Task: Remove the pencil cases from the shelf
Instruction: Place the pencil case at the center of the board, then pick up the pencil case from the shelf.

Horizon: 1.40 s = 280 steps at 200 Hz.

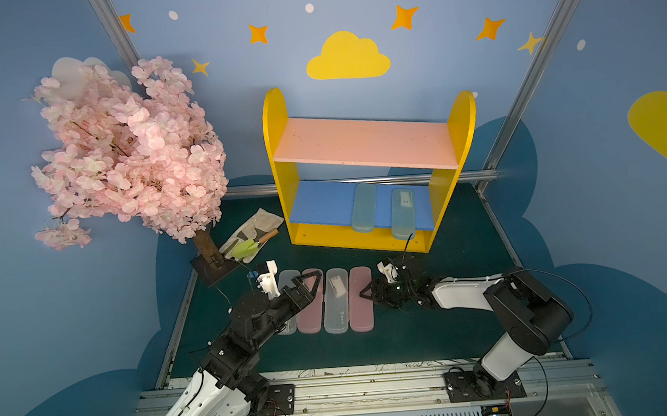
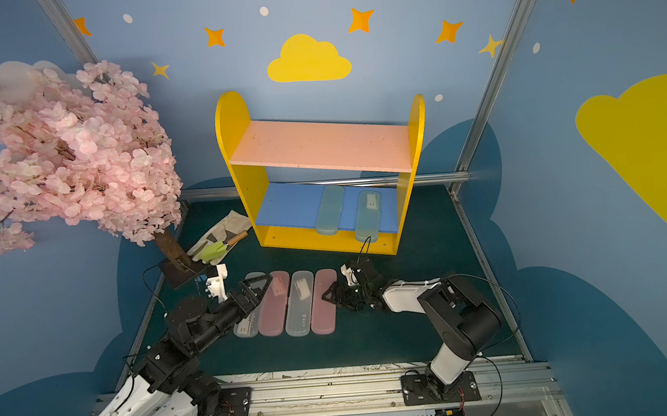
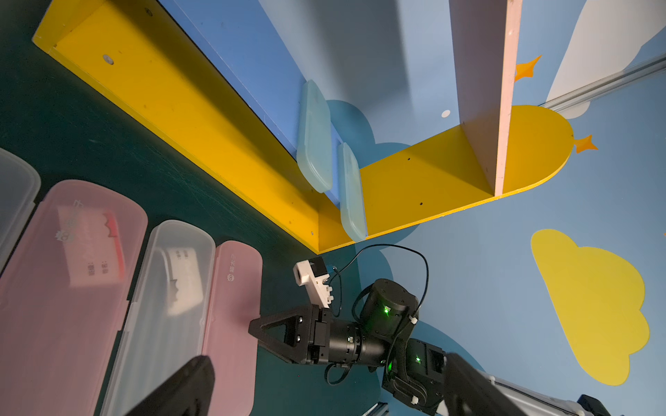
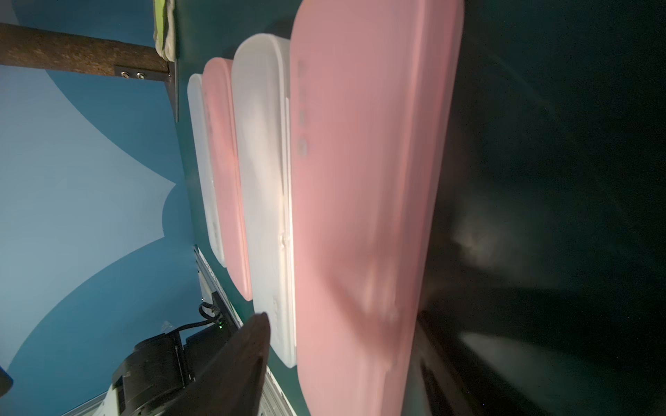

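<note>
In a top view I count four pencil cases (image 1: pixel 336 301) in a row on the table (image 1: pixel 433 330), two white and two pink, and two pale blue ones (image 1: pixel 364 209) on the blue lower board of the shelf (image 1: pixel 277 140). In the left wrist view my left gripper (image 3: pixel 326 360) has its fingers (image 3: pixel 180 389) wide apart and holds nothing. In the right wrist view my right gripper (image 4: pixel 346 315) has its fingers (image 4: pixel 248 353) apart, one on each side of the outer pink case (image 4: pixel 360 180), not clamped.

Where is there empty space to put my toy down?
Free: the pink top board; the blue board's left half, beside the two blue cases; the mat between the four-case row and front rail. Crowded: by the tree, with glove and trowel.
</note>
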Motion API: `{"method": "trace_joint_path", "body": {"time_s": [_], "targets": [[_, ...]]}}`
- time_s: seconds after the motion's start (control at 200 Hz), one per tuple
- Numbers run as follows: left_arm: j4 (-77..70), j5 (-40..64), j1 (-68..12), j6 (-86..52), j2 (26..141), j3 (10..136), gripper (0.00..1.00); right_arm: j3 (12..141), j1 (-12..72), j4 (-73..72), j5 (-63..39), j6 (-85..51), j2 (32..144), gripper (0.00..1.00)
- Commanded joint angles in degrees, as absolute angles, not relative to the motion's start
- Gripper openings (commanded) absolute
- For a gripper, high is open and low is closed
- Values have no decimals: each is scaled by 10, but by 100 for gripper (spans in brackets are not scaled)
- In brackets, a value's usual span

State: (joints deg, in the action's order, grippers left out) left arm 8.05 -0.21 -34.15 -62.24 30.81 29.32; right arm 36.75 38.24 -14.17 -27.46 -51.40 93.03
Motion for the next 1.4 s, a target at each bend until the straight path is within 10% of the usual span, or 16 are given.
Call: {"method": "trace_joint_path", "body": {"time_s": [0.0, 0.385, 0.981, 1.397], "targets": [[69, -2, -340, -624, 321, 296, 100, 382, 381, -81, -250, -485, 903, 69], [-4, 28, -341, -651, 481, 356, 100, 393, 381, 85, -161, -389, 750, 99], [-169, -1, -339, -704, 804, 497, 97, 295, 372, 162, 44, -333, 374, 99], [-267, 22, -321, -722, 986, 589, 84, 278, 368, 174, 43, -345, 318, 99]]}}
